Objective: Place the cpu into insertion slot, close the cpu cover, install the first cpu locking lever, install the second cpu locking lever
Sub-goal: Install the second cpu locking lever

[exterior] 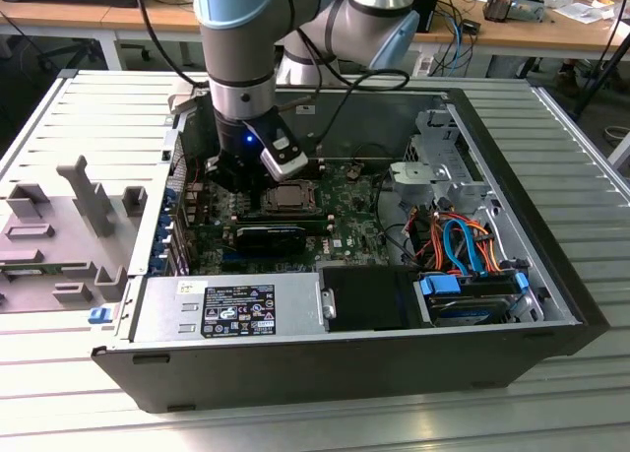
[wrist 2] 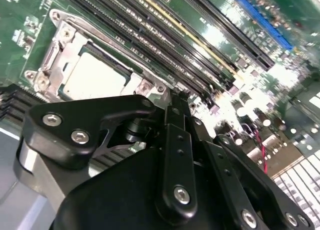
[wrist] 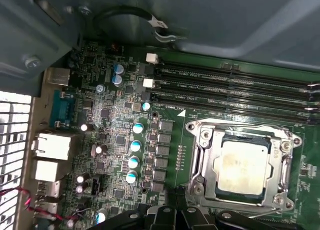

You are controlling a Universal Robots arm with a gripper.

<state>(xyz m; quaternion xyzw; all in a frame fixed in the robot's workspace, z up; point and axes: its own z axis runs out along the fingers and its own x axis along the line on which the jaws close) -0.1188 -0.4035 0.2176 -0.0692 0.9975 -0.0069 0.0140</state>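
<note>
exterior view: the jaws (exterior: 239,172) hang just beside the insertion slot (exterior: 291,195). both wrist views: the cpu (wrist: 243,167) sits in the slot, cpu cover (wrist: 202,160) framing it. jaw state unclear. a misaligned descent risks scraping the memory slots (wrist 2: 165,37).

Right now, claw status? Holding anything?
Claw: fingers together, so it reads as shut, nothing seen between them. It hangs beside the insertion slot, where the cpu sits under the closed cpu cover.
</note>
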